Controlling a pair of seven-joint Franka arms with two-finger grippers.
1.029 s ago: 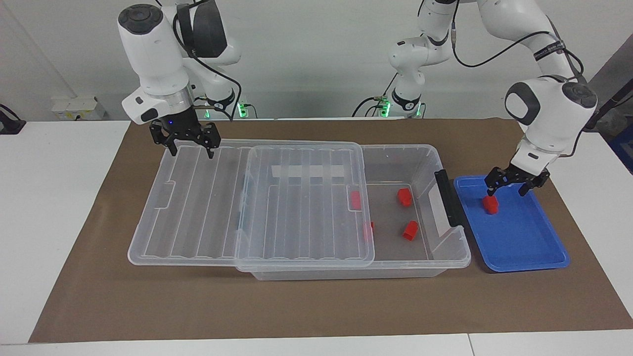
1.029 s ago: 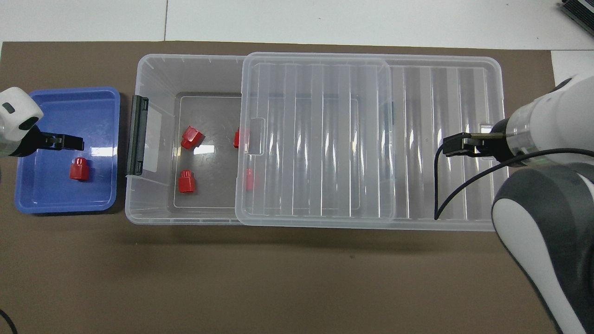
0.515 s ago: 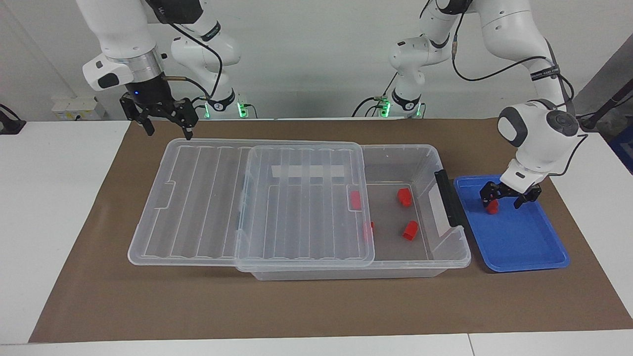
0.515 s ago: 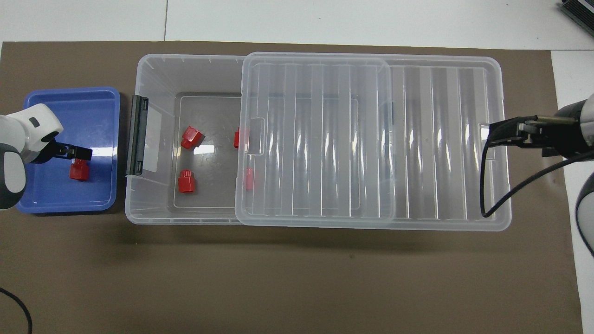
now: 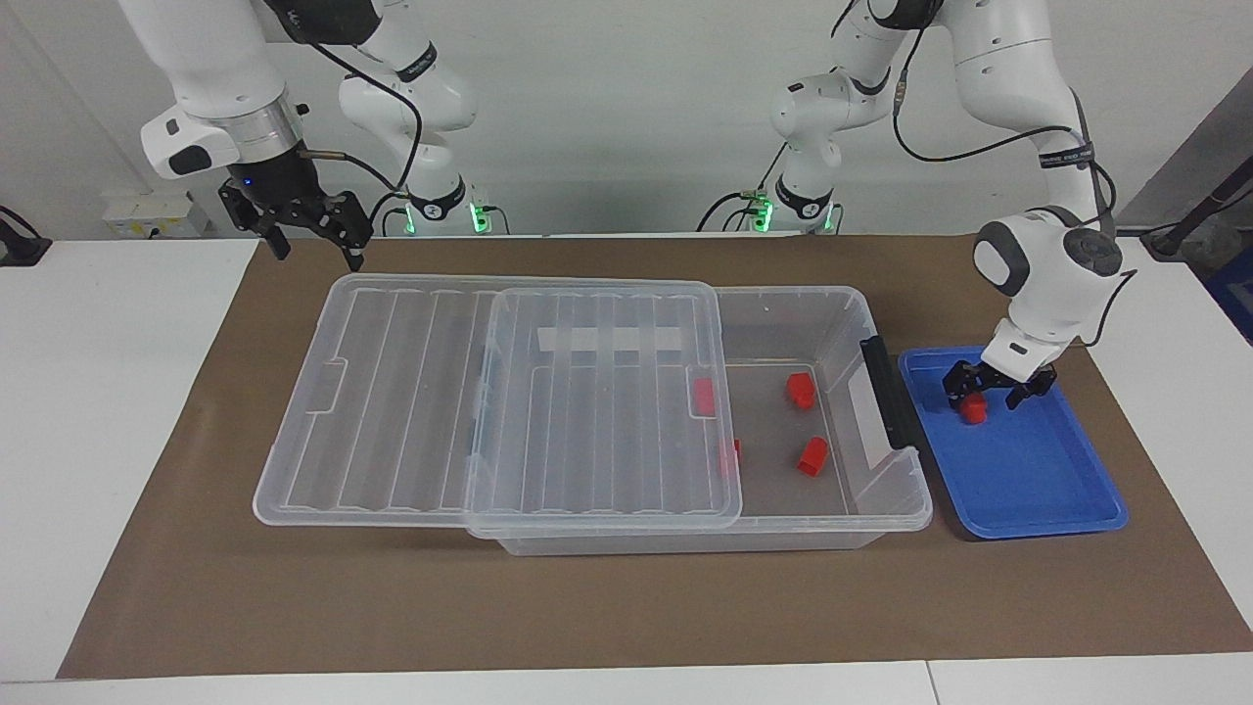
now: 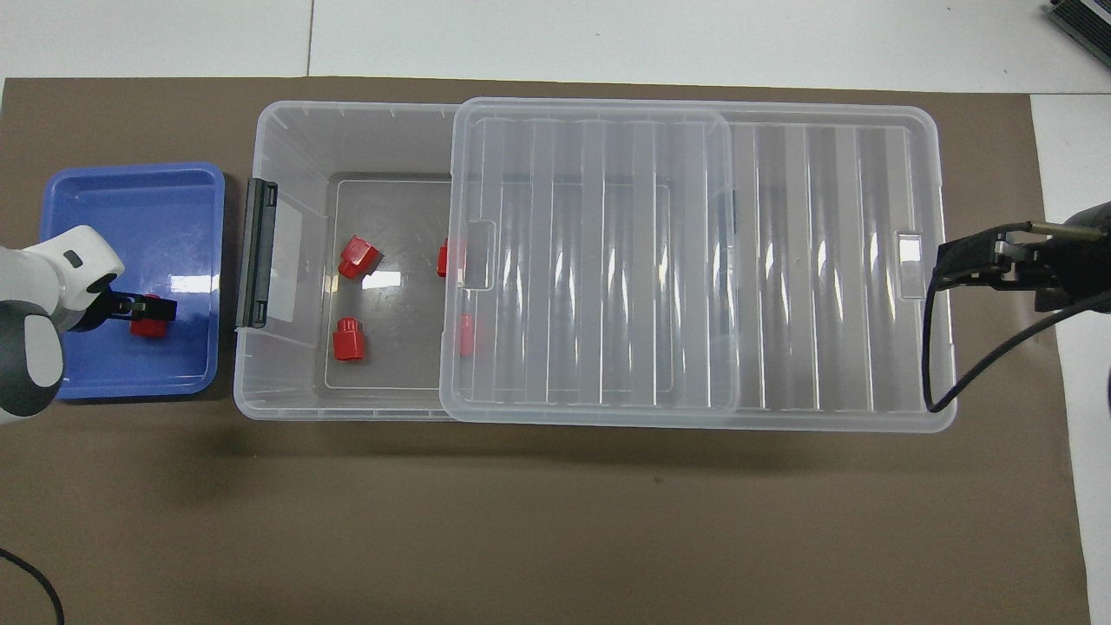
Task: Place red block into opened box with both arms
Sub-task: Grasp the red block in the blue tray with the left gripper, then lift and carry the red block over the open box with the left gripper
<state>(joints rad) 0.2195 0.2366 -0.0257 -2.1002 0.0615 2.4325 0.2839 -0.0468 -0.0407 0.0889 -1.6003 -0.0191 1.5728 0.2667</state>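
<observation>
A red block (image 5: 972,410) (image 6: 153,327) lies in the blue tray (image 5: 1038,490) (image 6: 130,191). My left gripper (image 5: 987,395) (image 6: 146,306) is down in the tray, open, its fingers on either side of the block. The clear box (image 5: 783,292) (image 6: 347,108) stands beside the tray. Its ribbed lid (image 5: 411,411) (image 6: 781,260) is slid toward the right arm's end, so the end next to the tray is uncovered. Several red blocks lie inside, two in the open part (image 5: 800,389) (image 5: 812,455). My right gripper (image 5: 308,233) (image 6: 959,259) hangs open over the mat, just off the lid's end.
A brown mat (image 5: 626,607) covers the table's middle under the box and the tray. The box's black handle (image 5: 884,392) faces the tray. A black cable loops from the right wrist over the lid's corner (image 6: 929,347).
My left gripper has come down in the tray until its fingers flank the block. My right gripper has risen off the lid and drawn away toward the right arm's end.
</observation>
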